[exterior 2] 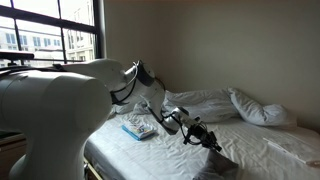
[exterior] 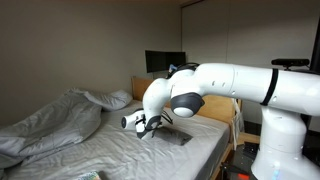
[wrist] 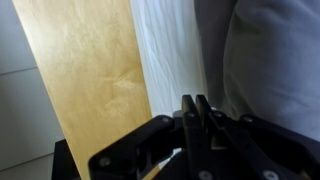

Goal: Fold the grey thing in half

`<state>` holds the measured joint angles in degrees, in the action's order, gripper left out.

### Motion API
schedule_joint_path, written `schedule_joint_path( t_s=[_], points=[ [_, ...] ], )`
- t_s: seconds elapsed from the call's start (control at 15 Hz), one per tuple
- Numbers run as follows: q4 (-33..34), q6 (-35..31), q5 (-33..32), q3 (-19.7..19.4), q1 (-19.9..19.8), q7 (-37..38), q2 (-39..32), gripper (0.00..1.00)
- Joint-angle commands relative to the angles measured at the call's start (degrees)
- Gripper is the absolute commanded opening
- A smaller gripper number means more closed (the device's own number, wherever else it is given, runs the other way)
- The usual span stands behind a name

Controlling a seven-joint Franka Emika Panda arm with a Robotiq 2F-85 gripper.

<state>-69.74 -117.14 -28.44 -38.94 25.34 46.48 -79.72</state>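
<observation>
The grey thing [exterior: 178, 138] is a small dark charcoal cloth raised in a peak on the pale sheet near the bed's side edge. It shows again as a dark patch [exterior 2: 216, 168] at the bottom of an exterior view. My gripper [exterior: 140, 123] hangs a little above the mattress, at the cloth's raised edge and touching it. Its black hand [exterior 2: 208, 140] points toward the cloth. In the wrist view the gripper [wrist: 196, 108] is shut, fingers pressed together with a thin bit of the cloth between them. The cloth fills the right side of the wrist view.
A large rumpled light grey blanket [exterior: 50, 125] and pillows [exterior 2: 255, 108] cover the far half of the bed. A small pale blue and white item [exterior 2: 140, 129] lies on the sheet near the arm. A dark screen [exterior: 165, 62] stands behind the bed. The wrist view shows a wooden surface [wrist: 85, 80].
</observation>
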Motion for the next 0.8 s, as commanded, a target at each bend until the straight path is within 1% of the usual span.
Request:
schedule_joint_path(
  t_s=[0.0,0.47,0.53,0.73],
  points=[
    [0.05,1.78,-2.46,4.16,-2.76,-2.34,1.77,0.09],
    [2.55,1.08,-4.28,9.58,-5.23,-3.30,0.78,0.09],
    [2.25,0.13,-2.48,8.50,-4.07,-4.11,0.30,0.09],
    [2.86,-0.34,-2.60,9.61,-4.21,-4.86,0.18,0.08]
  ],
)
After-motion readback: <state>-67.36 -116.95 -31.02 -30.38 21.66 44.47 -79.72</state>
